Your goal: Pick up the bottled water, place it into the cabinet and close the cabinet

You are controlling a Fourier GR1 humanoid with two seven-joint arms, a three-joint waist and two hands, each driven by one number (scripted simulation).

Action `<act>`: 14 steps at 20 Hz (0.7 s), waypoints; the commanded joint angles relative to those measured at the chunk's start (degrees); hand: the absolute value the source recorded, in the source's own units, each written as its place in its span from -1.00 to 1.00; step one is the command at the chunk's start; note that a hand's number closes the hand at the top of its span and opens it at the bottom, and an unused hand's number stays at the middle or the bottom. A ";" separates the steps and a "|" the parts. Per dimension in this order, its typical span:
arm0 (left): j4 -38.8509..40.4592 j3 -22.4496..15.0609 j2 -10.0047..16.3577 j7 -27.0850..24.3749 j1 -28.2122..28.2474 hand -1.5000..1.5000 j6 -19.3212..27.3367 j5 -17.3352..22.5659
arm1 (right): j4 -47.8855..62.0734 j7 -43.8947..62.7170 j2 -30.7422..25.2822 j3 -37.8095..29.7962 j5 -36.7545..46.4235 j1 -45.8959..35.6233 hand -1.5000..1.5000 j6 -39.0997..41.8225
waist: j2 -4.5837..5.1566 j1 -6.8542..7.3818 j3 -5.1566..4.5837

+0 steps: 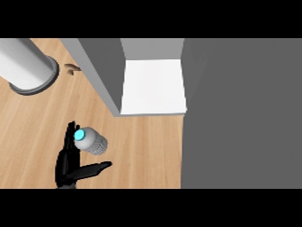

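A: Bottle where?
B: Bottled water [91,142] upright on wooden counter [22,124], just right of left hand [66,168].
A: Hand?
B: Fingers straight, thumb splayed below bottle (not curled round it). Cabinet [153,86] open.

Light wood counter [22,128]; white cylinder [16,62] upper left; grey panel [251,111] filling right.

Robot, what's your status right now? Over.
Left hand open, fingers straight beside the bottled water. Right hand not in view. Bottled water on the counter, outside the open cabinet. Bare counter between them.
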 commanded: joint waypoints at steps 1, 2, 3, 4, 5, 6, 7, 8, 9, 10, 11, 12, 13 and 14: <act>9.47 1.25 -0.78 -4.14 -5.61 -1.00 -2.59 0.60 | -6.40 1.62 -0.21 -0.09 -3.45 2.18 -1.00 0.49 | 0.05 0.03 0.00; 11.30 2.36 0.15 -7.40 -4.17 -1.00 -5.49 1.60 | -5.87 2.69 2.86 6.20 3.26 1.54 -1.00 -2.09 | 0.10 0.22 -0.05; 13.03 3.14 -0.62 -8.42 -7.01 -1.00 -4.53 1.89 | -7.15 3.13 0.70 2.38 -1.76 2.08 -1.00 -0.91 | 0.12 0.11 -0.03; 13.49 1.24 -0.96 -9.18 -7.01 -1.00 -1.42 2.64 | -7.48 0.74 0.81 3.29 0.72 4.79 -1.00 -0.16 | -0.05 -0.09 0.00; 13.03 3.46 -0.96 -8.78 -6.48 1.00 -3.57 3.37 | -6.72 -0.56 0.00 0.98 -1.68 4.77 -1.00 0.63 | -0.06 0.07 0.03; 14.47 3.99 -0.76 -9.22 -9.13 1.00 -2.07 2.69 | -5.77 3.12 -1.16 -1.66 -4.46 0.68 -1.00 -0.07 | 0.12 0.52 0.04; 16.56 5.05 -0.64 -10.99 -8.55 1.00 -2.83 3.37 | -7.96 3.36 0.64 3.19 -0.52 2.45 -1.00 -1.03 | 0.15 0.24 -0.03; 18.41 3.68 -0.98 -11.13 -9.58 1.00 -2.66 5.56 | -5.76 1.46 -0.25 -0.29 -2.64 1.26 -1.00 -0.29 | 0.17 0.03 -0.02; 18.65 5.44 -0.76 -12.57 -8.88 1.00 -5.81 4.95 | -1.93 -2.56 -0.85 -2.72 -3.72 2.59 -1.00 1.59 | 0.08 -0.22 0.01; 20.05 3.63 -0.98 -11.95 -11.45 1.00 -2.76 6.08 | -6.09 2.26 0.36 0.68 -2.01 1.56 -1.00 -0.84 | 0.28 -0.16 -0.06; 18.13 4.65 -0.98 -11.15 -9.87 1.00 -7.16 6.20 | -5.81 0.01 0.58 1.87 -0.87 3.60 -1.00 0.14 | 0.10 -0.28 -0.04; 17.69 4.93 -0.46 -12.33 -8.50 1.00 -8.68 6.31 | -7.07 2.29 0.31 0.78 -3.40 2.85 -1.00 -0.69 | 0.19 0.24 -0.03; 19.23 4.52 -0.98 -13.11 -9.08 1.00 -7.17 7.32 | -6.79 0.32 -0.65 0.70 -1.86 4.73 -1.00 0.90 | 0.09 -0.35 -0.04; 18.47 5.76 -0.04 -11.14 -11.18 1.00 -7.75 7.27 | -7.01 0.29 -0.47 1.83 -1.76 5.39 -1.00 1.08 | 0.09 -0.34 -0.03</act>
